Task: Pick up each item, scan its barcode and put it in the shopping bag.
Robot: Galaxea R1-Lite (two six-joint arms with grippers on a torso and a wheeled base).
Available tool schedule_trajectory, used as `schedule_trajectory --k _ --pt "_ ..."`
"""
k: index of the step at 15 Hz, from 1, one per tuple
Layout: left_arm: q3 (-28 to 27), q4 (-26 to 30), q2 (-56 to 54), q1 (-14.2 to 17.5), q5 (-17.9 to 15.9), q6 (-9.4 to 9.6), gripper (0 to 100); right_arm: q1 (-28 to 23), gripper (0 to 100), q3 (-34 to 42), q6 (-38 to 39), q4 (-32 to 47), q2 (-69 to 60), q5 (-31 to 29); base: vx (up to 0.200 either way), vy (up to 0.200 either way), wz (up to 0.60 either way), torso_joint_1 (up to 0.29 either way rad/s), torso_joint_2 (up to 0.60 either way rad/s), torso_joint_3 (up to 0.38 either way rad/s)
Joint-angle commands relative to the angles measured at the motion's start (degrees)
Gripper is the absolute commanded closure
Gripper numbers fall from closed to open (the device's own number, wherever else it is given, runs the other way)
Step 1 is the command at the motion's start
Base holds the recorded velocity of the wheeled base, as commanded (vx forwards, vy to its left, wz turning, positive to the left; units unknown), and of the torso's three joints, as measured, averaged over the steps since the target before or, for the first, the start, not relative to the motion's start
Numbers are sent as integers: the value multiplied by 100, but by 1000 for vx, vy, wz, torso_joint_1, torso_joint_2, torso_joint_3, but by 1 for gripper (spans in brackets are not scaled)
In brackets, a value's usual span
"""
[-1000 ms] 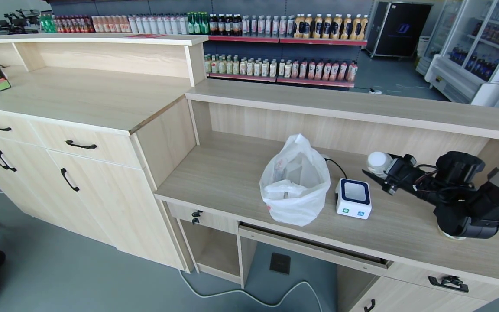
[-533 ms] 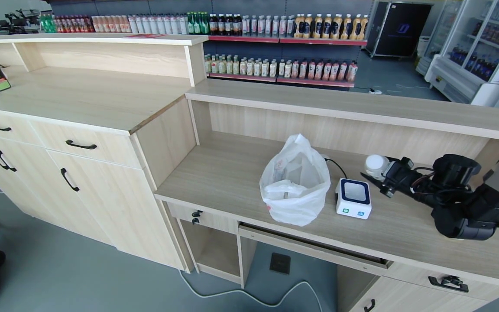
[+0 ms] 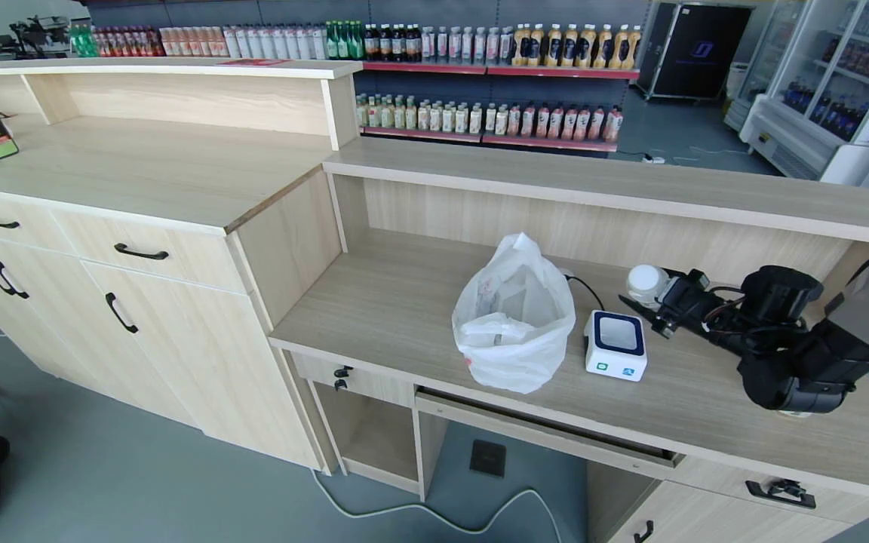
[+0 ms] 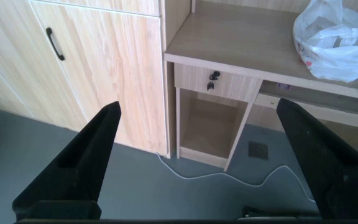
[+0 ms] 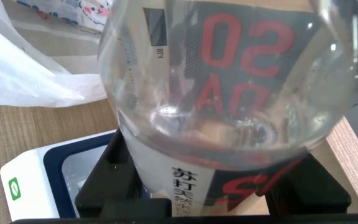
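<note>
And here's the bottle (image 3: 644, 280), right of centre in the head view, clamped in the right pincer (image 3: 661, 305) and held upright just up and to the right of the scanner (image 3: 615, 343), white cap facing us. In the right wrist view the bottle (image 5: 229, 93) is clear, round-bodied plastic with a glossy printed label wrapped around it, hovering over the scanner (image 5: 36, 180), a small white box with rounded corners and a dark-framed glass window on top. So it's picked up, and by my reading the scan is the step in hand, with the drop into the bag to follow. The shopping bag (image 3: 514, 317) sits mid-frame just left of the scanner, thin, crinkly, translucent white film, mouth gaping, and packaged goods show through it, so some items look already bagged. All this rests on a pale wood-grain tabletop (image 3: 404, 302), smooth and matte. The left pincer (image 4: 197, 106) hangs spread wide with nothing in it, above the grey floor.
</note>
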Motion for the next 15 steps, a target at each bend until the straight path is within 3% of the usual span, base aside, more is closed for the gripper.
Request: schedule_trajectory --k 1,15 --pt "1 -1 9 0 0 -2 0 0 100 -19 0 3 87 2 0 0 0 0 0 0" --pt "1 -1 9 0 0 -2 0 237 100 -353 158 -6 394 -15 0 0 0 0 0 0"
